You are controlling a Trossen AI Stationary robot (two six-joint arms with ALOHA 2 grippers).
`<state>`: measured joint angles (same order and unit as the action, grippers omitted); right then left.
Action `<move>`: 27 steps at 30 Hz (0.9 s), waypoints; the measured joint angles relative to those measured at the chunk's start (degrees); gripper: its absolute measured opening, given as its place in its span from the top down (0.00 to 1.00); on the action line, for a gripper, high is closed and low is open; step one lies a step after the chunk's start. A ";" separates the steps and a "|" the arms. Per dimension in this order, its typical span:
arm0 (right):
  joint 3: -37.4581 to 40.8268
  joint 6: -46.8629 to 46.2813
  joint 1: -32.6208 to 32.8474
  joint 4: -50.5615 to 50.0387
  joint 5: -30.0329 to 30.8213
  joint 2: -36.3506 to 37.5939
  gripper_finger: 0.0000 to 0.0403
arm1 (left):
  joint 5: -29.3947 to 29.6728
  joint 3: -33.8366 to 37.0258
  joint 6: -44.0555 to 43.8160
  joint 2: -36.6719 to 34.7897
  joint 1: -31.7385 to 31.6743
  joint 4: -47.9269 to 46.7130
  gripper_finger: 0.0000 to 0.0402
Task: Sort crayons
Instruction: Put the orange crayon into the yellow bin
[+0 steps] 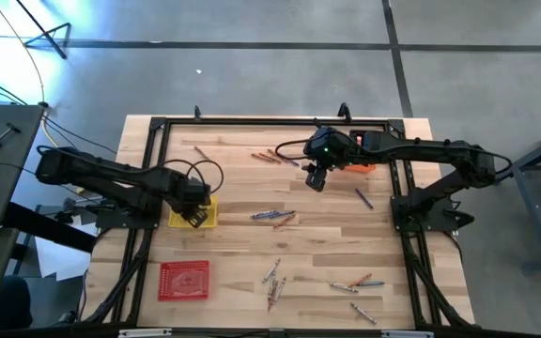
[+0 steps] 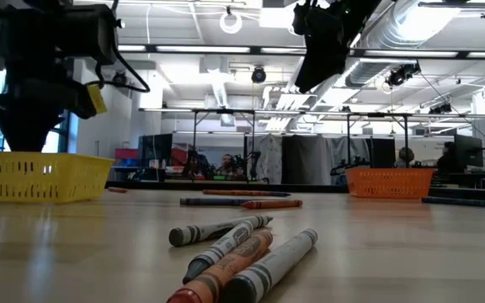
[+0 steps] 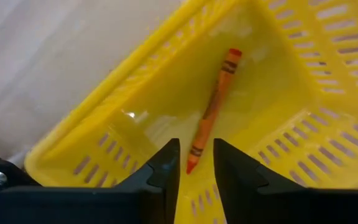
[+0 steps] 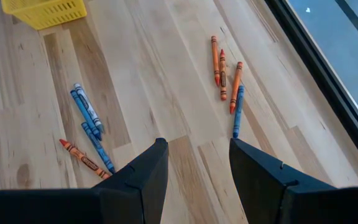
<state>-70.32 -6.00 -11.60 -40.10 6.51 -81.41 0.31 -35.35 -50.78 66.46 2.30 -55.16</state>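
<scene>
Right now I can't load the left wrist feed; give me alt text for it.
An orange crayon lies loose on the floor of the yellow tray, just beyond the left tool, whose two dark fingers stand open above it, holding nothing.

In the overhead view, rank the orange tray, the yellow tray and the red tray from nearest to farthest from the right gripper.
From the right gripper, hanging over the table's far middle:
1. Orange tray, just beside it, toward the right edge.
2. Yellow tray, across the table under the left gripper.
3. Red tray, at the near left corner.
</scene>
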 joint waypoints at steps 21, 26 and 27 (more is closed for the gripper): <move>0.00 1.51 -0.04 -0.64 -0.01 0.00 0.59 | 31.77 -17.97 61.01 3.47 -15.11 -1.03 0.80; 0.00 1.53 -0.05 -0.55 0.23 0.00 0.59 | 31.13 -17.97 70.96 9.51 -25.28 0.64 0.81; 0.00 1.53 -0.04 -0.52 0.82 0.00 0.59 | 29.98 -17.97 72.11 10.72 -27.18 1.32 0.82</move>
<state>-70.32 -4.47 -11.64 -40.62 7.33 -81.41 30.29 -53.32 21.32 77.19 -24.87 -53.83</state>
